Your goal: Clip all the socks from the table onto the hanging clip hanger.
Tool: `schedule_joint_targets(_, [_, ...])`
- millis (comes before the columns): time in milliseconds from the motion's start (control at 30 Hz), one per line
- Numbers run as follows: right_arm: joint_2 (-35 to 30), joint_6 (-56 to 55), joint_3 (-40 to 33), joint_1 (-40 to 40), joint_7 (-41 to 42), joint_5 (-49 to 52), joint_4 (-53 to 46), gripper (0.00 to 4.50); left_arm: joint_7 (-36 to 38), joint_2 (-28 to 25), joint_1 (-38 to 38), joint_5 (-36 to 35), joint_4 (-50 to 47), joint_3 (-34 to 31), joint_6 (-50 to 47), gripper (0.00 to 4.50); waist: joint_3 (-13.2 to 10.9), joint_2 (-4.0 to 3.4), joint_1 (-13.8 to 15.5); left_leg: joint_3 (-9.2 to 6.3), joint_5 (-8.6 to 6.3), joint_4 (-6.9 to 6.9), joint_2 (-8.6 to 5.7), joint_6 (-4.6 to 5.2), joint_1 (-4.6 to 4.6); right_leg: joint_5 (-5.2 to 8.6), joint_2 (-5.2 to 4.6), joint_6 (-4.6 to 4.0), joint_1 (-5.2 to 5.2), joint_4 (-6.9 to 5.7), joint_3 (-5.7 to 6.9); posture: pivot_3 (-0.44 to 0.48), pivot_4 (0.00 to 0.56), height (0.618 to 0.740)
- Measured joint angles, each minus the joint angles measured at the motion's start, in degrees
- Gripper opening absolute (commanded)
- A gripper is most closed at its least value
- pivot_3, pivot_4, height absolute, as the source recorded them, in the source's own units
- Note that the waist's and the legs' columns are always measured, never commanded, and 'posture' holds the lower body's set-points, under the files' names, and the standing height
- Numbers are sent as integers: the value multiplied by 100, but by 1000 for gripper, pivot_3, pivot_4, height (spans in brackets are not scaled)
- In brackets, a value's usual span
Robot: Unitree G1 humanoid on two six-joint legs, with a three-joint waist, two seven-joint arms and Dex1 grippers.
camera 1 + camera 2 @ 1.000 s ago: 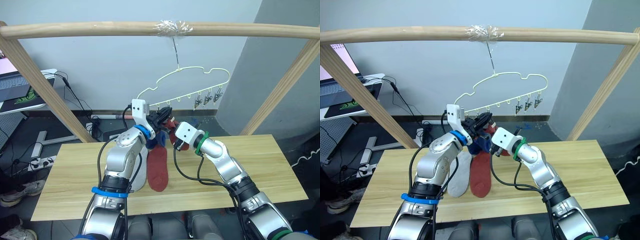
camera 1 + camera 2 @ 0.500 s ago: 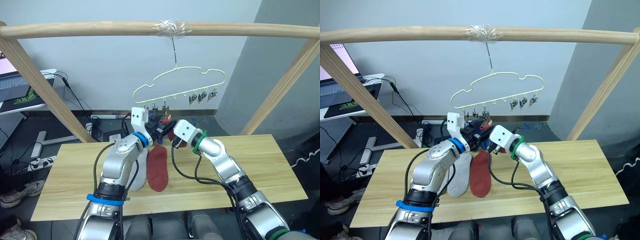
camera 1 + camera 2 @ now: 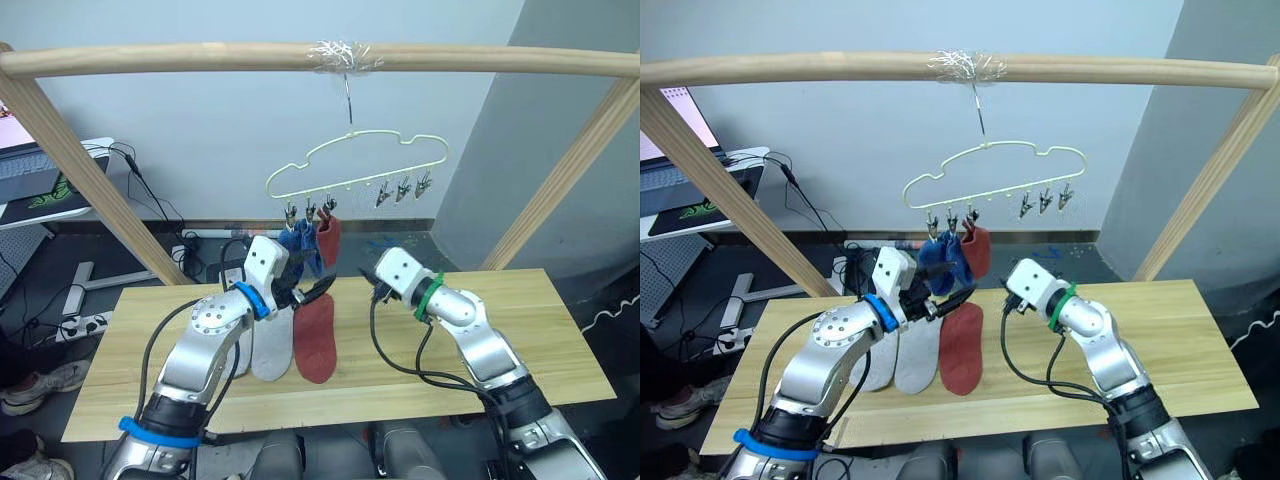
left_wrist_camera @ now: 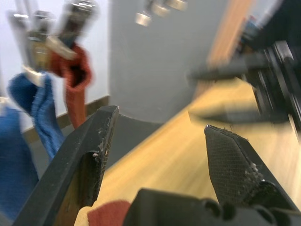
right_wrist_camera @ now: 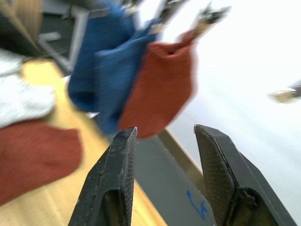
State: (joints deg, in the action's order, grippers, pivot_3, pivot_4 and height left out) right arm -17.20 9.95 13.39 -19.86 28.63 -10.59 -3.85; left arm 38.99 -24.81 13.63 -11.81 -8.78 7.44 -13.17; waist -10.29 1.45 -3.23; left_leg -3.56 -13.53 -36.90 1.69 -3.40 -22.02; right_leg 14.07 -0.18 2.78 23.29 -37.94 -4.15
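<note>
1. The clip hanger [image 3: 357, 165] hangs by its hook from a wooden pole [image 3: 200, 58] above the far edge of the table [image 3: 540, 335].
2. Three socks are clipped at the hanger's left end: two blue socks [image 3: 300, 246] side by side, and a rust red sock [image 3: 328, 240] just to their right, touching them.
3. The three clips [image 3: 402, 190] toward the hanger's right end carry nothing.
4. Three socks lie flat on the table, nearer its left end than its right and about midway between the near and far edges: a second rust red sock [image 3: 317, 338], with two light grey socks [image 3: 268, 343] next to it on the left, lying lengthwise from the far edge toward the near edge.
5. The left gripper [image 3: 310, 293] is over the far ends of the lying socks, below the hanging ones; its fingers [image 4: 89, 155] are spread apart with nothing between them.
6. The right gripper [image 3: 372, 285] is over the table just right of the lying red sock, pointing toward the hanging socks; its fingers [image 5: 115, 183] are parted and hold nothing.
7. The two grippers are near each other but apart, with the red sock on the table between and below them.
</note>
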Motion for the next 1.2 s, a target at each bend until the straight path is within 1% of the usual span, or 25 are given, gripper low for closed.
schedule_joint_targets(100, [91,471,-268,-8,-53,218,-387,2002,192,-106,-14,37,-44,10,229,3341,0,0,-1,1,0,-2,0,0,2,1,0,-2,-1,-1,0,-31,132,737])
schedule_joint_targets(267, [622,1324,-671,-404,-379,618,-483,2002,325,-172,-7,125,-39,29,525,3341,0,0,-16,3,0,1,2,0,0,1,1,-2,3,-2,0,-33,129,737])
schedule_joint_targets(367, [959,1715,-846,-787,-638,820,-429,2002,319,-144,56,180,-23,69,619,3341,0,0,-12,3,0,2,2,0,-3,1,1,-2,4,0,0,-29,129,737])
schedule_joint_targets(567, [1249,2189,-1103,-1214,-1049,1030,3,2002,300,-66,134,240,-18,113,735,3341,0,-1,-9,3,0,5,2,1,-7,1,0,-2,7,3,0,-12,130,737])
schedule_joint_targets(733, [1258,2465,-1198,-1306,-1159,1195,66,2002,285,-35,135,296,-18,114,741,3341,0,-1,-8,3,0,6,2,1,-8,1,0,-2,8,3,1,-5,128,737])
schedule_joint_targets(1000, [1164,2584,-1197,-1315,-1264,1203,69,2002,272,-4,127,298,-19,114,740,3341,0,-1,-5,3,0,6,2,1,-8,1,1,-1,9,2,1,1,115,737])
schedule_joint_targets(1200, [1186,2666,-1216,-1546,-1392,1242,278,2002,268,9,128,303,-19,114,740,3341,0,-1,-5,3,0,5,2,1,-8,1,1,-1,10,1,1,7,109,737])
